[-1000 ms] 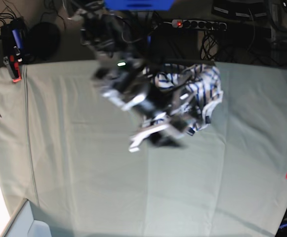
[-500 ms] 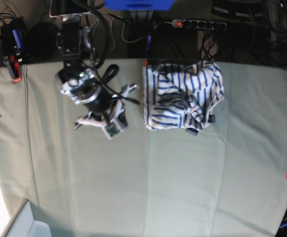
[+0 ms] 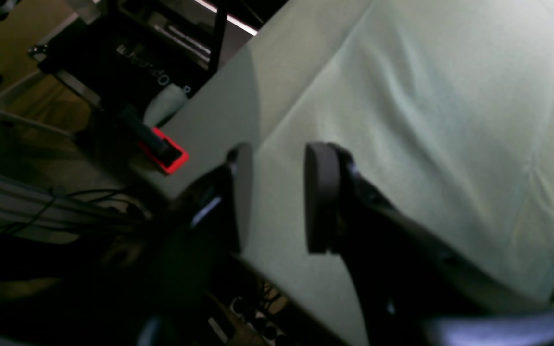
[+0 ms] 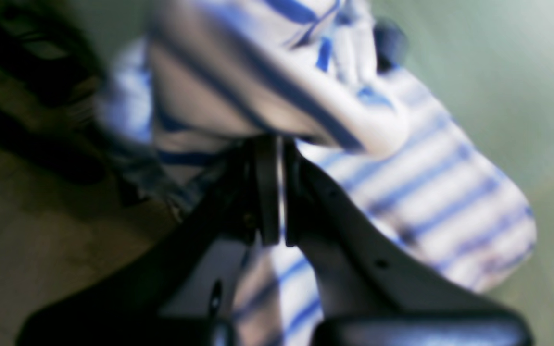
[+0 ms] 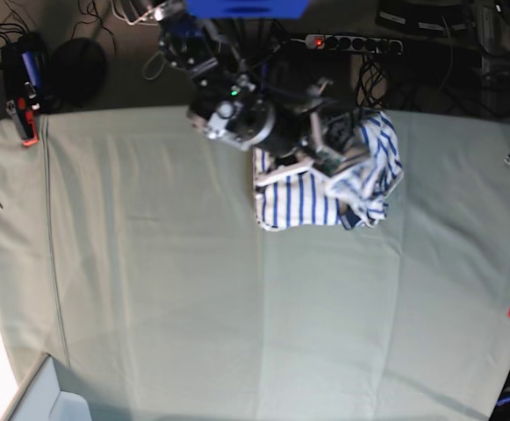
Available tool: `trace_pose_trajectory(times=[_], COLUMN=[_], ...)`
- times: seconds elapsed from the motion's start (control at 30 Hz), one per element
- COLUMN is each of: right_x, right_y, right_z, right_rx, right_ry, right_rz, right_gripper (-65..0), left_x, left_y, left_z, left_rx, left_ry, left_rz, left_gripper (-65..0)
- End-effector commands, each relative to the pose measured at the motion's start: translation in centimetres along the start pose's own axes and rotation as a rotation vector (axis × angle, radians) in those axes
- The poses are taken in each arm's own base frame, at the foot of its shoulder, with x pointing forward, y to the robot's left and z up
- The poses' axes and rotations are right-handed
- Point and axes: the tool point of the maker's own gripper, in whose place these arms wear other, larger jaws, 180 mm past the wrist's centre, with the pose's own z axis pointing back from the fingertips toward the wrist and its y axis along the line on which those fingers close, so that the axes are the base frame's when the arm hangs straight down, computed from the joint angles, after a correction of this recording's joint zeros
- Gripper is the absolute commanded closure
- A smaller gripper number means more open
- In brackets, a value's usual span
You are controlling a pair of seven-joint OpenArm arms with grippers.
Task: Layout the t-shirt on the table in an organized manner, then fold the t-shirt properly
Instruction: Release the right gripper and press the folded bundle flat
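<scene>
We see the right pincer (image 4: 272, 192) pressed together, a thin fold of the soft white t-shirt with thin blue stripes (image 4: 421, 192) seemingly caught between its pads — the wrist view is blurred, so the grip looks likely rather than certain. In the base view that pincer (image 5: 329, 158) sits over the bunched t-shirt (image 5: 298, 203), near the far edge of the pale grey-green cloth-covered table (image 5: 193, 298). The left pincer (image 3: 277, 197) hangs partly apart, holding nothing, above the table's edge by a red clamp (image 3: 164, 153).

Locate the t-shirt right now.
Base view: the t-shirt lies bunched at the table's far edge, right of centre, under the right gripper.
</scene>
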Motion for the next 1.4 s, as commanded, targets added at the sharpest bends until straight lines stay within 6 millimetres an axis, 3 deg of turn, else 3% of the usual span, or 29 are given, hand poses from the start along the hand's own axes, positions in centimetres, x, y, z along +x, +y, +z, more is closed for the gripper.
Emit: trace_pose_trajectory(times=[0.0, 0.07, 0.13, 0.23, 0.3, 0.5, 0.67, 0.77, 0.9, 1.03, 1.13, 1.23, 1.37], right_x=[2.2, 2.5, 3.0, 3.4, 2.9, 1.5, -2.0, -4.0, -6.8, -7.8, -8.3, -8.4, -6.4], right_y=[0.2, 1.8, 2.0, 1.1, -0.8, -3.3, -2.8, -3.3, -6.1, -8.6, -9.7, -9.2, -8.1], right_z=[0.3, 0.7, 1.5, 2.6, 3.1, 3.1, 1.6, 0.8, 1.3, 2.5, 3.2, 3.4, 4.0], right_rx=[0.015, 0.056, 0.062, 0.036, -0.012, -0.074, -0.035, -0.018, -0.086, -0.161, -0.192, -0.191, -0.189], right_ry=[-0.070, -0.077, -0.091, -0.101, -0.090, -0.062, 0.023, 0.069, 0.077, 0.055, 0.054, 0.053, 0.005], right_rz=[0.031, 0.093, 0.140, 0.173, 0.158, 0.093, 0.054, 0.041, -0.061, -0.117, -0.136, -0.141, -0.108], right_gripper=[0.0, 0.0, 0.0, 0.0, 0.0, 0.0, 0.0, 0.0, 0.0, 0.0, 0.0, 0.0, 0.0], left_x=[1.7, 1.7, 1.7, 1.7, 1.7, 0.5, -0.3, -0.2, 0.0, 0.6, 0.6, 0.1, 0.0], left_y=[0.3, 0.3, 0.3, 0.2, 0.1, -0.7, -2.4, -3.2, -3.1, -1.9, -0.1, 0.4, 0.2], left_z=[0.1, 0.1, 0.1, 0.1, 0.1, 0.6, 1.6, 2.2, 2.2, 2.0, 1.7, 1.4, 1.4], left_rx=[0.004, 0.004, 0.004, 0.001, -0.001, -0.008, -0.019, -0.028, -0.029, -0.005, 0.039, 0.055, 0.049], left_ry=[-0.053, -0.055, -0.055, -0.053, -0.056, -0.036, -0.040, -0.051, -0.054, -0.066, -0.068, -0.055, -0.052], left_rz=[-0.020, -0.020, -0.020, -0.013, -0.011, 0.035, 0.125, 0.148, 0.142, 0.127, 0.135, 0.139, 0.138], left_gripper=[-18.1, -18.1, -18.1, -18.1, -18.1, -19.6, -31.5, -33.2, -33.2, -33.2, -33.2, -33.2, -33.2])
